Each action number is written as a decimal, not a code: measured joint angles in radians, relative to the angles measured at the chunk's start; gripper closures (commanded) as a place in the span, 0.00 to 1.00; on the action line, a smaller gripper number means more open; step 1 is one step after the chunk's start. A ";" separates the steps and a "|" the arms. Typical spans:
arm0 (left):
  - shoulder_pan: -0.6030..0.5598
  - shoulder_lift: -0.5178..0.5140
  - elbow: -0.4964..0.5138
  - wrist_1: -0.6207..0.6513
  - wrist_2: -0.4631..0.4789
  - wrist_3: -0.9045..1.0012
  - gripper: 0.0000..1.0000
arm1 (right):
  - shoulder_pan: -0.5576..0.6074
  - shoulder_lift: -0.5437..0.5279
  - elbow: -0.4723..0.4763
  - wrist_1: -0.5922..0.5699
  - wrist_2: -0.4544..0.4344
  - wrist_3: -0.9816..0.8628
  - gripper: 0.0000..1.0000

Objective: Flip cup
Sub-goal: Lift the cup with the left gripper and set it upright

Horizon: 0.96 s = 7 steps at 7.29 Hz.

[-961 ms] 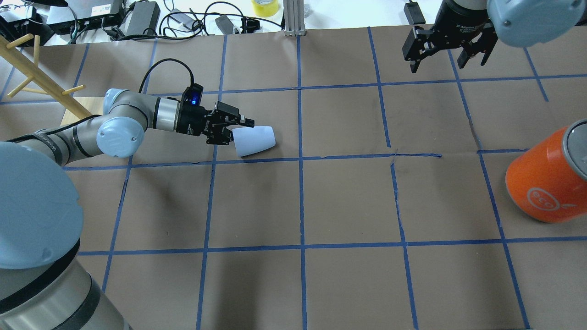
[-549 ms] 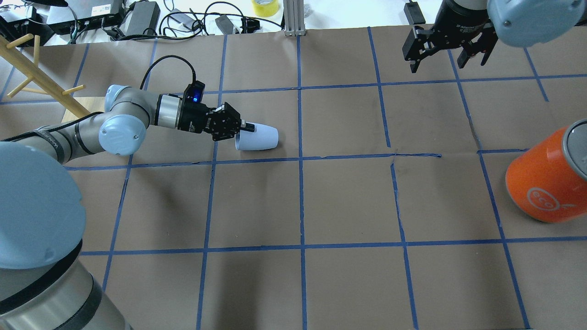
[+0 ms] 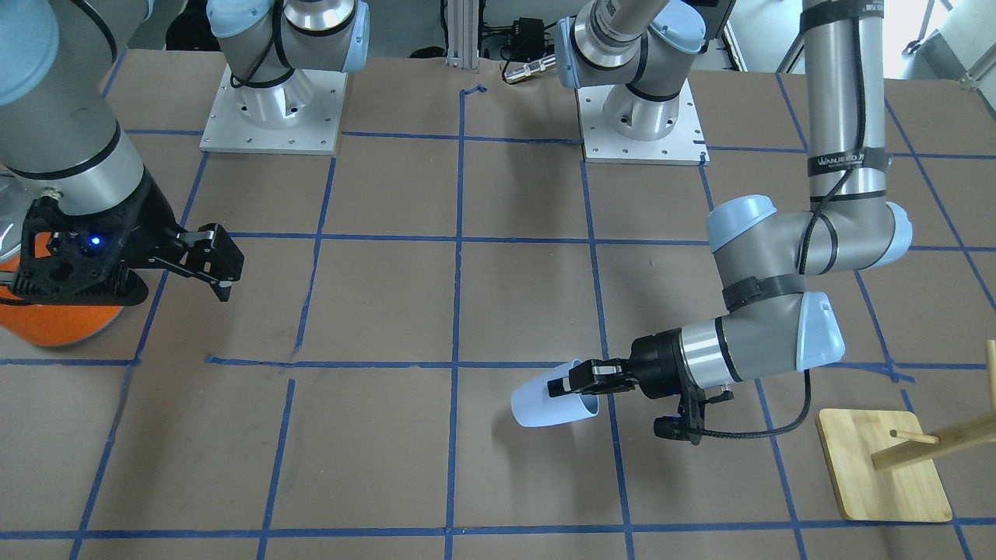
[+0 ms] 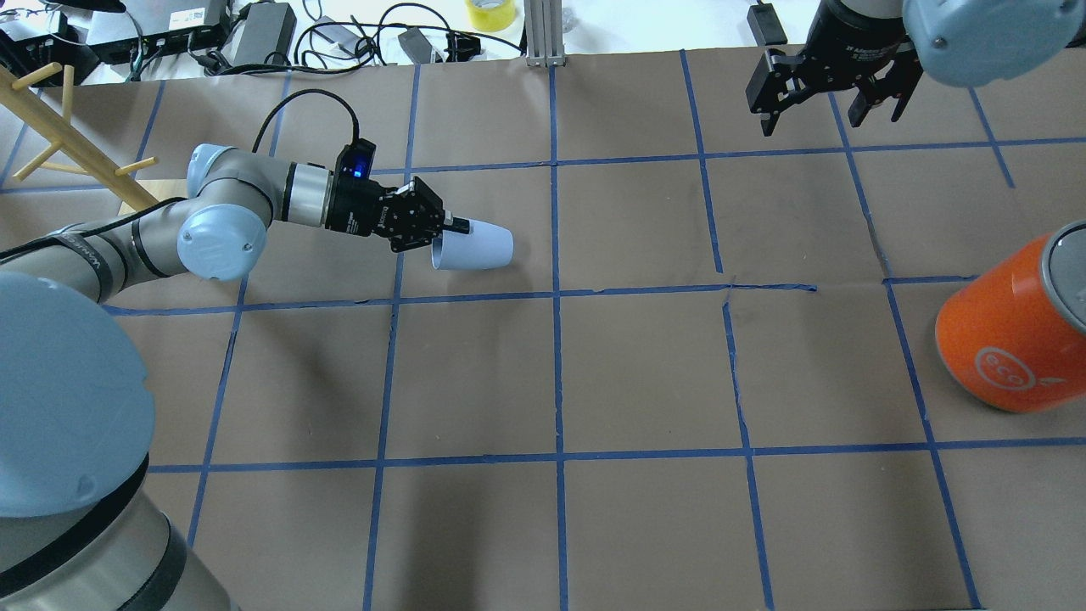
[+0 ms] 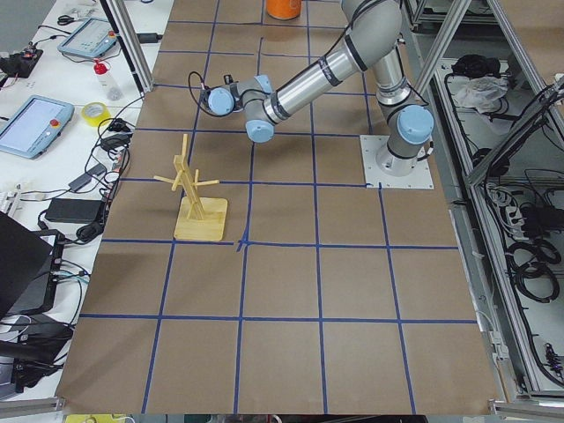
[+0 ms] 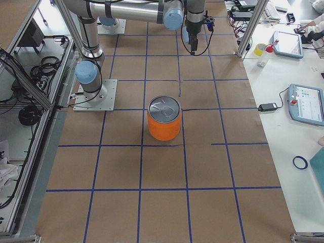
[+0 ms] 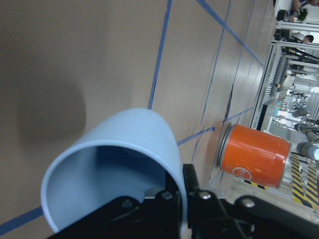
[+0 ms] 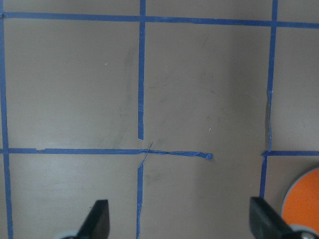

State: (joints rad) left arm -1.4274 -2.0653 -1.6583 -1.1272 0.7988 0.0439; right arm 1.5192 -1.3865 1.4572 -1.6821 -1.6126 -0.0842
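The small pale blue cup (image 4: 475,246) is held on its side a little above the brown table, mouth toward my left arm. My left gripper (image 4: 450,229) is shut on the cup's rim, one finger inside and one outside. In the front-facing view the cup (image 3: 545,403) sticks out from the left gripper (image 3: 580,383), base pointing away. The left wrist view shows the cup's open blue inside (image 7: 109,194) close up. My right gripper (image 4: 827,106) is open and empty, high over the far right of the table; it also shows in the front-facing view (image 3: 210,260).
A large orange can (image 4: 1014,331) with a silver top stands at the right edge. A wooden peg stand (image 3: 883,474) on a square base stands at the far left, behind my left arm. Cables and power bricks (image 4: 271,34) lie beyond the table's far edge.
My left gripper has turned its wrist and lifted slightly, carrying the cup up and back; the cup has rotated with it. The right arm has barely moved.
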 measured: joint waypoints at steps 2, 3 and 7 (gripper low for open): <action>-0.054 0.009 0.137 -0.002 0.361 0.004 1.00 | -0.001 -0.011 -0.003 0.025 -0.002 0.006 0.00; -0.062 0.005 0.178 -0.018 0.526 0.112 1.00 | 0.000 -0.015 -0.004 0.028 -0.002 0.009 0.00; -0.064 -0.016 0.197 -0.011 0.851 0.434 0.94 | 0.003 -0.037 -0.003 0.030 0.003 0.017 0.00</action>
State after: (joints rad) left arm -1.4915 -2.0813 -1.4612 -1.1378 1.6503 0.4775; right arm 1.5218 -1.4237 1.4541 -1.6521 -1.6097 -0.0669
